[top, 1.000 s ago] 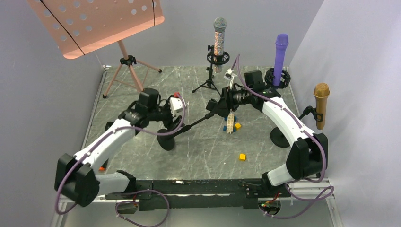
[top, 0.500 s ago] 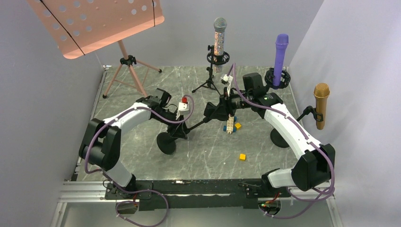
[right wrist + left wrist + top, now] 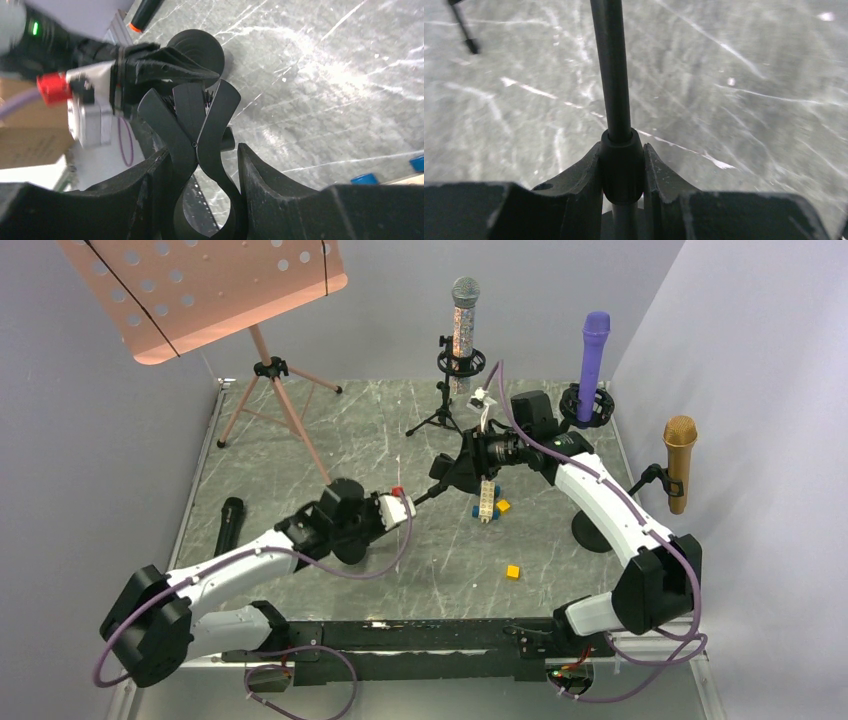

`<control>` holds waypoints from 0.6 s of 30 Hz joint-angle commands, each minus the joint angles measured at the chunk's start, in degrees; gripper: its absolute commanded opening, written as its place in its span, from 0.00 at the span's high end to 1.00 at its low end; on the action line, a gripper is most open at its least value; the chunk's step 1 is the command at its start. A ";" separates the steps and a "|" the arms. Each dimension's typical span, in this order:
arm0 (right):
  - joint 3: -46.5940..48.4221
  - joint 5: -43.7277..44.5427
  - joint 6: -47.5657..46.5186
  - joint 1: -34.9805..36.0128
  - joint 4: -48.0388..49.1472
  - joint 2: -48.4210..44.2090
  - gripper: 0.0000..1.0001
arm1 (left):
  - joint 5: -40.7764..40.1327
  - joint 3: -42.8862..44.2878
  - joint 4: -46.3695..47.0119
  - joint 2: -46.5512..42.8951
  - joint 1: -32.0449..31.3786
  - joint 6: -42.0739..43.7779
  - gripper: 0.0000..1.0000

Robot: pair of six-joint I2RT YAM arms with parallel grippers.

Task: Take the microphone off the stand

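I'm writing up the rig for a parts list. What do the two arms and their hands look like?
The left arm and right arm have white link shells and black joints; a purple cable runs along each. The left hand and right hand are black, with two tapering fingers. A silver block with a red cap sits behind the left hand.

No legible text, labels, brands, numbers or signs on anything.

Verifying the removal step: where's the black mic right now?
Top view: the black microphone lies flat near the left edge of the table, beside the left arm, apart from the stand held by the left gripper.
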 commanded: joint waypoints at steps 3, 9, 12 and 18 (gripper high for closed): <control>0.98 5.89 11.68 -1.00 5.20 3.55 1.00 | -28.67 -0.98 12.23 -0.17 -9.09 -6.91 1.00; 1.05 4.31 8.75 -1.21 6.47 3.74 1.00 | -12.52 3.14 3.04 -1.49 -7.25 -7.44 0.55; 0.43 1.74 6.50 -1.17 8.40 3.17 1.00 | 2.04 6.97 -5.95 -2.70 -3.59 -4.70 0.31; 0.27 -2.52 0.42 -1.17 9.44 1.64 1.00 | 25.97 16.82 -21.97 1.68 9.31 1.22 0.26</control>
